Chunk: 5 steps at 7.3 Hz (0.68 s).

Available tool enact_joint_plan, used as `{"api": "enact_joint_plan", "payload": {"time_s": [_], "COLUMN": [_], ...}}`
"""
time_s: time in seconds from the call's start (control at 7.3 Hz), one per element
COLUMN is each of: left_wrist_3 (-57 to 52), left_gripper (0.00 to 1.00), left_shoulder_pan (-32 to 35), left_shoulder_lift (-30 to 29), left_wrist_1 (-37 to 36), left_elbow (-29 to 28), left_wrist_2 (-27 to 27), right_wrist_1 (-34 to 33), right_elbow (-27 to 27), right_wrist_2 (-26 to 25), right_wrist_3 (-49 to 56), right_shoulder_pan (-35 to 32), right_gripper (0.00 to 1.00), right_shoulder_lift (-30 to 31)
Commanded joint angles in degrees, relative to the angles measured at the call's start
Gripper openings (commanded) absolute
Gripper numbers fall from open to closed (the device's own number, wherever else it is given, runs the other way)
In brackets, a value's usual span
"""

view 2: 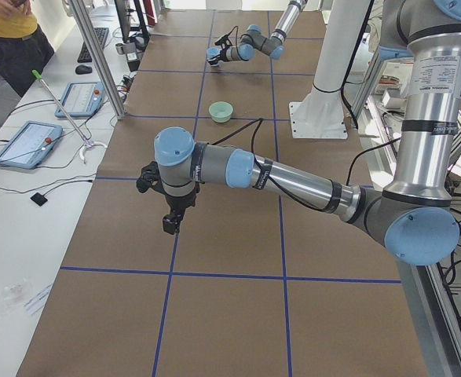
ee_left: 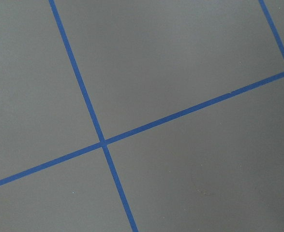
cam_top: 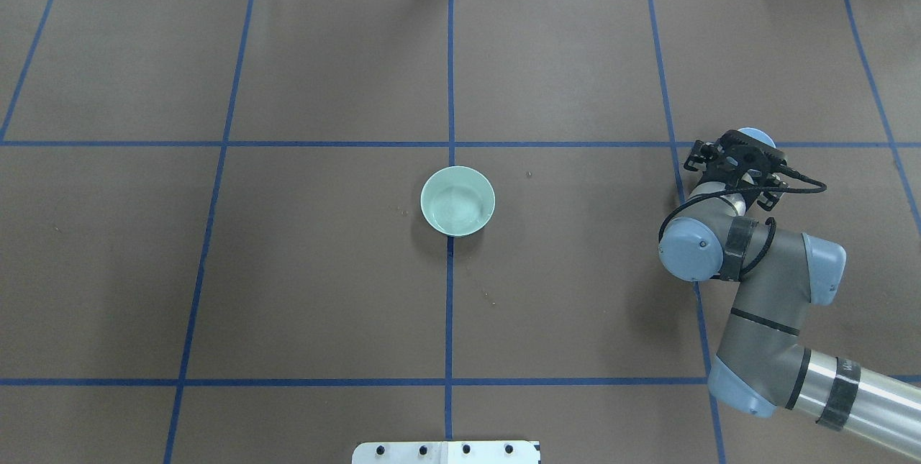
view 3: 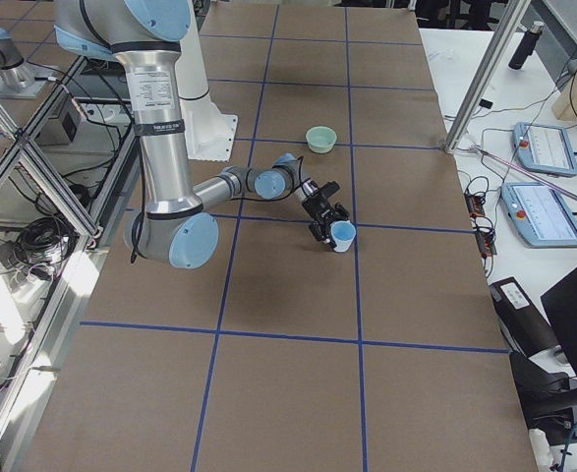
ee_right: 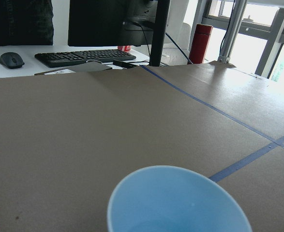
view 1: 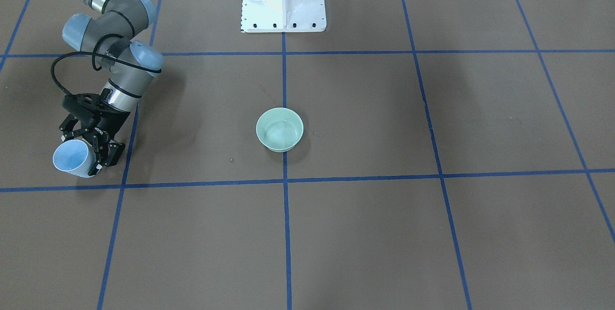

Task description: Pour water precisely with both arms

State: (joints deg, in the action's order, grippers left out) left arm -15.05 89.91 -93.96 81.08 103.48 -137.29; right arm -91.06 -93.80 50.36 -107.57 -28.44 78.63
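Note:
A light-blue cup (view 1: 72,157) stands between the fingers of my right gripper (view 1: 91,156), which is open, low over the table at my right. The cup also shows in the right wrist view (ee_right: 178,200), mouth up, and in the exterior right view (view 3: 343,235). A pale green bowl (view 1: 279,129) stands at the table's middle, apart from the cup. No water shows inside the bowl. My left gripper (view 2: 171,224) hangs over the table far to my left, pointing down and empty; it is open.
The white pedestal (view 1: 283,0) stands behind the bowl. Blue tape lines (ee_left: 103,142) cross the brown table cover. A keyboard (ee_right: 83,56) and a red bottle (ee_right: 200,43) lie beyond the table's edge. A person (view 2: 10,39) stands by side desks with tablets.

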Motion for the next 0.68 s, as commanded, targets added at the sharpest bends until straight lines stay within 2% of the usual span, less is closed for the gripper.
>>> {"api": "enact_joint_plan", "payload": {"time_s": [0.0, 0.27, 0.41, 0.55], "left_wrist_3": [-0.1, 0.0, 0.0, 0.0], "left_gripper": [1.00, 1.00, 1.00, 1.00], "left_shoulder_pan": [0.0, 0.0, -0.1, -0.1], "left_shoulder_lift": [0.0, 0.9, 1.5, 1.4], "left_wrist_1": [0.0, 0.0, -0.1, -0.1], "left_elbow": [0.1, 1.5, 1.6, 1.6], "left_wrist_2": [0.0, 0.1, 0.1, 0.1], "right_wrist_1": [0.0, 0.1, 0.0, 0.1], "right_elbow": [1.2, 1.3, 1.1, 0.5], "right_wrist_2": [-0.2, -0.9, -2.1, -3.4], "right_wrist_3": [-0.1, 0.0, 0.0, 0.4], "right_shoulder_pan": [-0.1, -0.6, -0.9, -1.5], "right_gripper": [0.90, 0.09, 0.00, 0.00], "right_shoulder_lift": [-0.1, -0.1, -0.1, -0.1]}}
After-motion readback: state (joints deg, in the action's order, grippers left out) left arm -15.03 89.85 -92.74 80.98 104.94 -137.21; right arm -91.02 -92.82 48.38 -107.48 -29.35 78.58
